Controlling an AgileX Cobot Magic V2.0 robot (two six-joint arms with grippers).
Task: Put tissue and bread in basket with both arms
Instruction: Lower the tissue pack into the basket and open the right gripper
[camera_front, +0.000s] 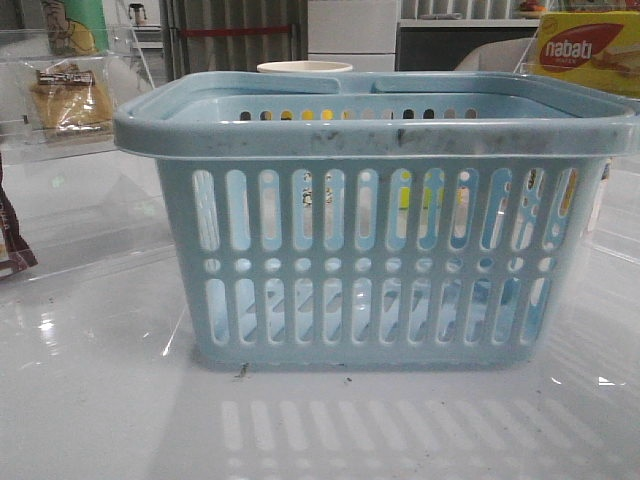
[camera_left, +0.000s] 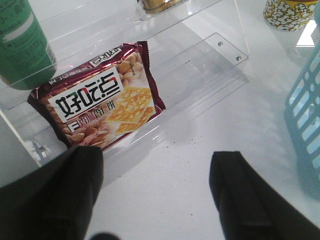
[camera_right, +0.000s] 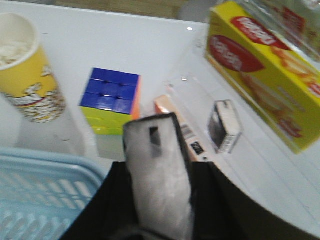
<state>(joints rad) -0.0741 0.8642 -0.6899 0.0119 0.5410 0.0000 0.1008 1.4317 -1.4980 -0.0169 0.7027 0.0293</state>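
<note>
The light-blue slotted basket (camera_front: 370, 135) fills the middle of the front view; neither gripper shows there. My right gripper (camera_right: 160, 170) is shut on the tissue (camera_right: 156, 145), a dark-edged pack with a pale grey face, held above the table beside the basket's rim (camera_right: 40, 195). The bread (camera_front: 68, 98), golden in a clear wrapper, lies on a clear shelf at the far left; its edge shows in the left wrist view (camera_left: 155, 5). My left gripper (camera_left: 156, 160) is open and empty over bare table, next to the basket's side (camera_left: 305, 110).
A red-brown snack packet (camera_left: 97, 97) lies on the clear shelf by the left gripper, and a green bottle (camera_left: 22, 45) stands on it. A popcorn cup (camera_right: 25, 70), a colour cube (camera_right: 112, 100), an orange box (camera_right: 172, 117) and the yellow nabati box (camera_right: 265, 65) lie behind the basket.
</note>
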